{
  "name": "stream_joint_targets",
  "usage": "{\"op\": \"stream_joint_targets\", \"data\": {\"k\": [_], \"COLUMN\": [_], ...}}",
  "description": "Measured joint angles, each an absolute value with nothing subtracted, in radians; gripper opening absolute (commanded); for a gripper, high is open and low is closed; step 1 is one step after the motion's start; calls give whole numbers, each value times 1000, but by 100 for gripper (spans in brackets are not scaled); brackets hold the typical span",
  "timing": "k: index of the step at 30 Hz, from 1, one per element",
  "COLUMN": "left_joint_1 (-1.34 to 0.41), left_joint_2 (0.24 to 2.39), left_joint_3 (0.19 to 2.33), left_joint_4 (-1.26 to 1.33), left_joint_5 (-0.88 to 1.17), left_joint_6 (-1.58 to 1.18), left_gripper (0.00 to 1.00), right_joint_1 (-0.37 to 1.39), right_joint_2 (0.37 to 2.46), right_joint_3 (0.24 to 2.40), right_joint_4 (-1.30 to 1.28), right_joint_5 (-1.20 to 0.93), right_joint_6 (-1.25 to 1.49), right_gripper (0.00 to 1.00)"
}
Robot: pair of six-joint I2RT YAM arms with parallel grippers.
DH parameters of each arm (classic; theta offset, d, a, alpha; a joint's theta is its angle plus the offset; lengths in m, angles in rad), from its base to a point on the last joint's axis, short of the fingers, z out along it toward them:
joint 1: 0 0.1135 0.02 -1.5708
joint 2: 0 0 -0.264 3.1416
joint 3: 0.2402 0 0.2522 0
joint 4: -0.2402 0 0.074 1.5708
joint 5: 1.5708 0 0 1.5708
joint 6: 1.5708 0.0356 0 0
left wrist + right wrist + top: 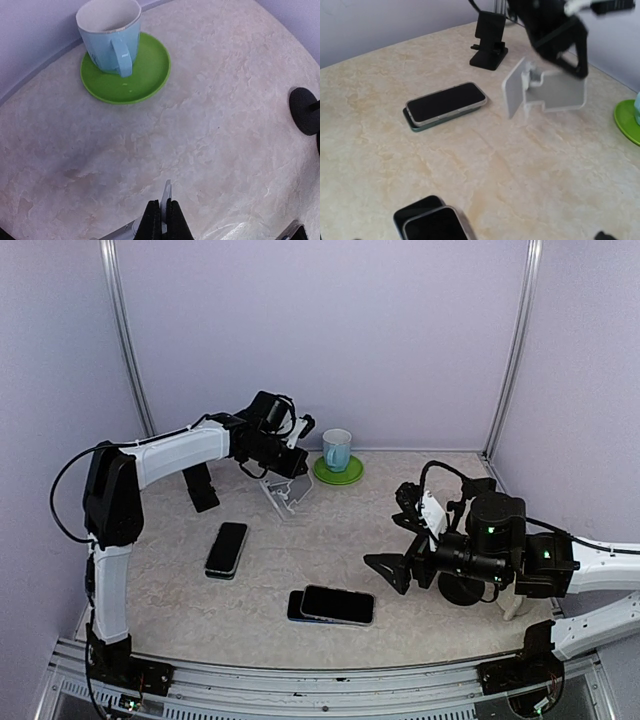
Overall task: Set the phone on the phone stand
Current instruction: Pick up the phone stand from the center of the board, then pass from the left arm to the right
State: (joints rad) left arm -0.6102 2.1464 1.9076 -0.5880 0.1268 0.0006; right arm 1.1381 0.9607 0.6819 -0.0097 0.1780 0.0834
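My left gripper [287, 462] is shut on the thin upright plate of a white phone stand [284, 492] at the back middle of the table. The left wrist view shows its black fingertips [152, 220] clamped on the plate's edge [166, 192]. The stand [545, 90] looks tilted in the right wrist view. A phone [227, 547] lies stacked on another at the left [446, 101]. A second stacked pair [335, 604] lies front middle [431, 223]. My right gripper [388, 571] hovers to the right of that pair, jaws spread and empty.
A blue cup [337, 448] stands on a green saucer [350, 474] behind the white stand [150, 75]. A black phone stand [201, 486] is at the back left [488, 45]. A black round base [460, 589] sits under the right arm.
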Motion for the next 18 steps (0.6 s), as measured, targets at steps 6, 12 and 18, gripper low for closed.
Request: {"op": "stream_joint_targets", "data": {"k": [6,12,18], "left_joint_1": [-604,-563,-509], "left_joint_2": [1999,1903,1851], "left_joint_3": [1776,1607,1435], "left_joint_4": [-417,-200,49], "left_joint_5": [163,247,300], "left_joint_6": [-20,-61,-94], "left_gripper": [0,0,0], "right_joint_1": [1138,1138,1138], "right_joint_2": [961,961,961], "right_joint_3": [687,687,687], "right_joint_4": [-10,-10,-10], "right_joint_5": [182,182,182], "right_joint_6": [83,83,84], "right_gripper": [100,100,100]}}
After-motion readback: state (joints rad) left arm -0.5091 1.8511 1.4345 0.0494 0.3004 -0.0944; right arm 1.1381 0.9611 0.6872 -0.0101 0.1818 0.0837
